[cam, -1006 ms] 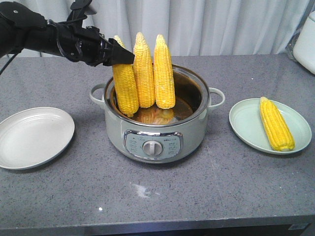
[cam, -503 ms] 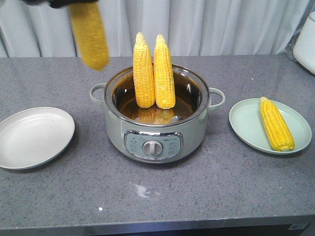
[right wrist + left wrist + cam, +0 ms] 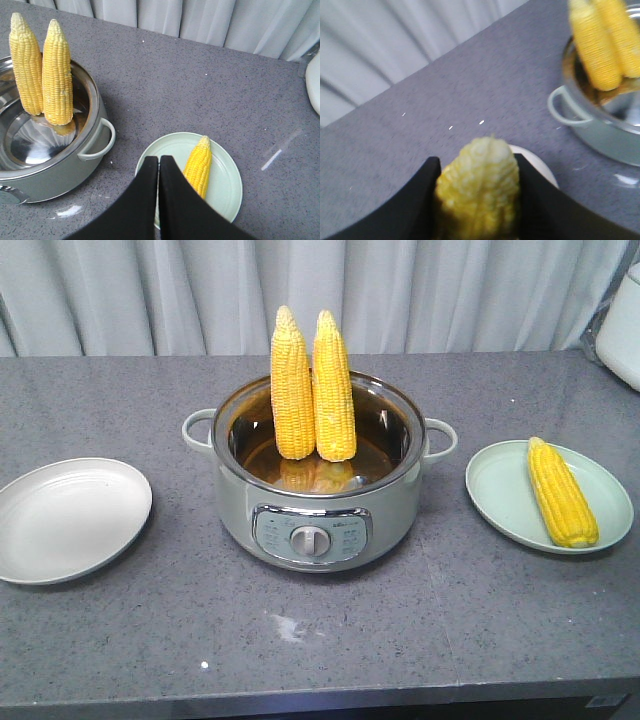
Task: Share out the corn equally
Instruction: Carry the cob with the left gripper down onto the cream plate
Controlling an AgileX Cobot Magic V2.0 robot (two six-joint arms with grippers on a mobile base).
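**Yellow cob aloft, one plated, two waiting in the pot**

The grey stone countertop (image 3: 400,640) carried a pale green electric cooking pot (image 3: 390,515) in the middle. A cream plate (image 3: 60,530) lay well to its left and a pale green plate (image 3: 500,490) well to its right. The cream plate was bare; the pale green plate held a single cob (image 3: 562,492) lying flat. In the pot two cobs (image 3: 292,385) stood upright, touching, tips up. The fourth cob (image 3: 477,185) sat clamped between the jaws of the left gripper (image 3: 476,165), out of the front view. A pale rim, presumably the cream plate's, showed just beneath it. The right gripper (image 3: 158,162) hung over the pale green plate, jaws pressed together on nothing. By my reckoning one cob was delivered, one was on its way and two remained; an even split would want two per plate.
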